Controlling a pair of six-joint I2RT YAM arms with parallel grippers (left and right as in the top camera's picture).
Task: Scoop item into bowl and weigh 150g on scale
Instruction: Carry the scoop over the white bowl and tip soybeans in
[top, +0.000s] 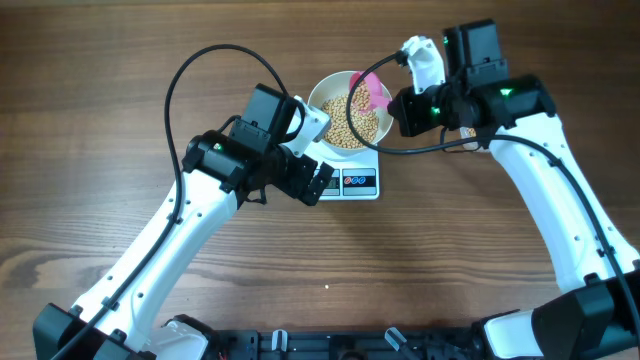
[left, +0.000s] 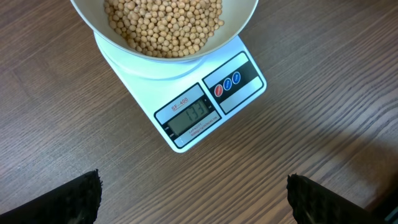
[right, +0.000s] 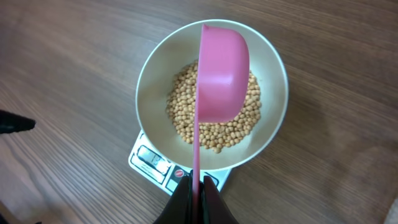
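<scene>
The white bowl (top: 348, 118) sits on the white scale (top: 360, 182), holding a heap of tan beans (top: 350, 122). My right gripper (right: 196, 186) is shut on the thin handle of a pink scoop (right: 221, 73), which hangs turned on its side over the beans (right: 214, 115) in the bowl (right: 155, 74). The scoop (top: 373, 93) shows pink above the bowl's right rim. My left gripper (left: 194, 198) is open over bare table just in front of the scale (left: 186, 118), nothing between its fingers (left: 74, 199). The bowl (left: 242, 18) and beans (left: 163, 23) fill the top of that view.
The scale's display (left: 188, 117) shows digits, and its buttons (left: 227, 84) sit beside it. The left arm (top: 250, 150) reaches in from the lower left, the right arm (top: 530, 140) from the right. Wooden table (top: 100, 100) lies all around.
</scene>
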